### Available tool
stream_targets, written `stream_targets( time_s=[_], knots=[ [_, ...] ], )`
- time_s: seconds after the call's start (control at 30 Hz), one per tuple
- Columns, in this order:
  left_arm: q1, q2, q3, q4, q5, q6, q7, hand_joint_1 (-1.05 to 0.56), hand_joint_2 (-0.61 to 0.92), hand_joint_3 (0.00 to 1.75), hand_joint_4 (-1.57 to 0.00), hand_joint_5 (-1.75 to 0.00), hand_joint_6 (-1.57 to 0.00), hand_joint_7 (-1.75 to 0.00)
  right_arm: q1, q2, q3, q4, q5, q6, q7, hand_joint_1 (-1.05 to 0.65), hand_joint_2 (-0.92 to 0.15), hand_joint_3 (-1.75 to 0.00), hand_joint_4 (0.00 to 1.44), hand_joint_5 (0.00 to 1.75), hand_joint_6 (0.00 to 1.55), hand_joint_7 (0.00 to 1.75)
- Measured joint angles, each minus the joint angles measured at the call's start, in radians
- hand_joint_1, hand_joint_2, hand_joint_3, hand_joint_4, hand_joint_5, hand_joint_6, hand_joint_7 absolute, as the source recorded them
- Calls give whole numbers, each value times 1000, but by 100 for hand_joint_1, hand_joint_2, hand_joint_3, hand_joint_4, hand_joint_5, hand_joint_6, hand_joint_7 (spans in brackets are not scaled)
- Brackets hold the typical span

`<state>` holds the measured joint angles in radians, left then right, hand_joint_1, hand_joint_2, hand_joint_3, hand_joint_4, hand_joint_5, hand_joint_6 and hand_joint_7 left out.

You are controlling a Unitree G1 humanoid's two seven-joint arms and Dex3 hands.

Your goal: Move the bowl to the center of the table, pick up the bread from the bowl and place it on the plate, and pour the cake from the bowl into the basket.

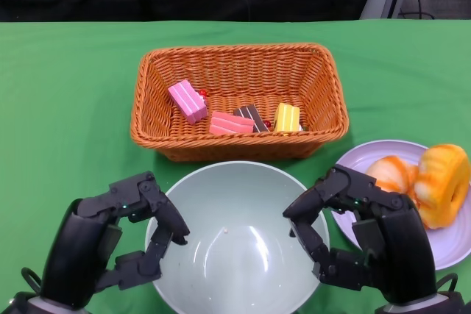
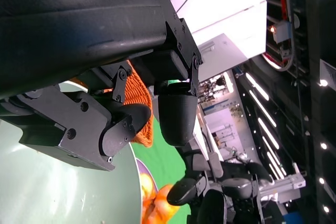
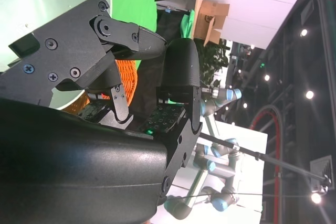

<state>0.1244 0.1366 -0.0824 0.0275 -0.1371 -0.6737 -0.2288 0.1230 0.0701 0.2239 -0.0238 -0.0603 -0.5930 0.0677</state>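
On the green table point(image 1: 66, 86), right in front of me, sits the pale green bowl point(image 1: 243, 204), empty apart from a tiny speck on its inner wall. My left hand point(image 1: 121, 237) is at the bowl's left rim, fingers curled toward the edge, and my right hand point(image 1: 360, 233) is at its right rim in the same way. From the head view the fingertips look to be at or over the rim on both sides, but I cannot tell whether either hand truly grips the bowl or only hovers beside it; the wrist views show my fingers point(image 3: 121, 35) close to the bowl's wall without settling the matter.

Just beyond the bowl stands the orange wicker basket point(image 1: 239, 60). Inside it lie the cake pieces: a pink cake slice point(image 1: 188, 101), a second pink slice point(image 1: 230, 123), a dark chocolate slice point(image 1: 251, 116) and a yellow slice point(image 1: 287, 117), all on the basket floor toward its near wall.

To my right, the lilac plate point(image 1: 383, 152) lies near the bowl, partly hidden by my right hand. On it rest the bread pieces: a golden ring-shaped bread point(image 1: 444, 182) and a paler orange-streaked bun point(image 1: 390, 174) touching it.
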Motion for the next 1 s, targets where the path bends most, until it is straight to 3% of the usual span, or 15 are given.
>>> stream_targets(
  time_s=[0.4,0.63,0.8,1.0],
  knots=[
    [9,-5,-2,-50,-20,80,-43,3,63,105,-75,-153,-75,-144,3,0,5,-12,5,18,20,-31,-52,-91,82,145,81,116],
    [10,-19,-2,-88,-18,134,-43,3,60,113,-77,-154,-76,-142,0,-8,4,-12,20,30,50,-34,-60,-75,84,142,83,114],
    [9,-21,-3,-89,-30,177,-66,2,63,104,-76,-155,-74,-143,-2,-8,3,6,6,32,49,-29,-55,-89,84,141,82,112],
    [1,-32,1,-88,-34,183,-70,1,65,103,-78,-155,-74,-143,-17,-11,-1,20,7,32,60,-34,-56,-83,84,141,83,111]
  ],
)
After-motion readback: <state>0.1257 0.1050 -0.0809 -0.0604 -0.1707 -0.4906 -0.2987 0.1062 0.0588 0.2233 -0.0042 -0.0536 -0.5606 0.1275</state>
